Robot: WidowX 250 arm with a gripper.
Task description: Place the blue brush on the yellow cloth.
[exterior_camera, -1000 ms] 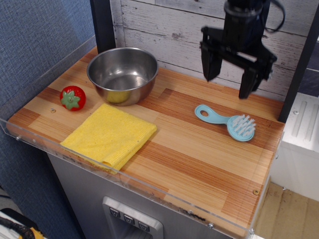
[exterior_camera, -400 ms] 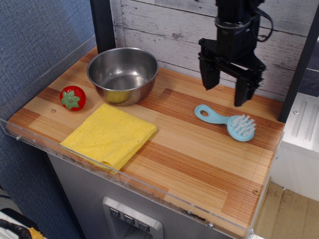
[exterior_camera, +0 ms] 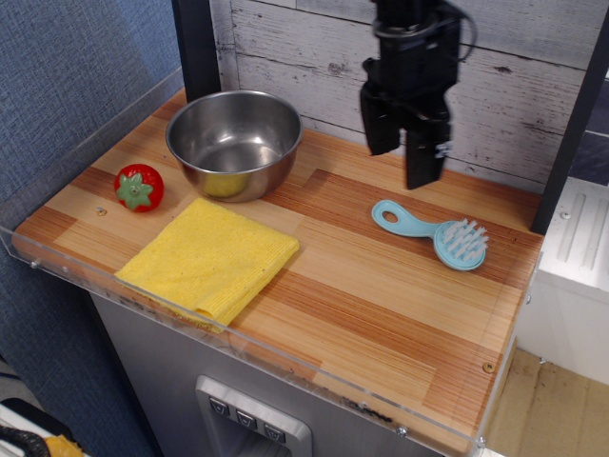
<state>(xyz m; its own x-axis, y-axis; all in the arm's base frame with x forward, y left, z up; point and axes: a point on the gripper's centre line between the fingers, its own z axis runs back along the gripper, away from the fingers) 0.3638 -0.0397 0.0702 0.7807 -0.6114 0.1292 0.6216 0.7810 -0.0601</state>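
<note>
1. Table [exterior_camera: 381, 314]: striped wood-grain top, smooth, with a clear acrylic lip along its front and left edges. It lies below the gripper; the whitewashed plank wall stands behind it.
2. Gripper [exterior_camera: 403, 164]: black, two blocky fingers pointing down, jaws parted with a clear gap between them, nothing held. It hangs in the air above the back of the table, apart from every object.
3. Yellow cloth [exterior_camera: 209, 259]: bright yellow microfibre, folded, roughly square, soft nap, one corner near the front lip. It sits well to the gripper's lower left, bare on top.
4. Steel bowl [exterior_camera: 234, 143]: round, polished, empty, with a yellow reflection low on its wall. It stands left of the gripper, just behind the cloth.
5. Blue brush [exterior_camera: 433, 232]: light-blue plastic, flat handle with a hole at its end, round head with short whitish bristles facing up. It lies flat on the wood just below and slightly right of the gripper, the holed handle end nearest the fingers.
6. Strawberry-shaped toy [exterior_camera: 139, 187]: red, glossy, green cap; far left of the gripper.
7. Progress, as judged: nothing is done yet. Brush ungrasped, well apart from the cloth. Left: descend, grasp, carry left, release on cloth.
</note>
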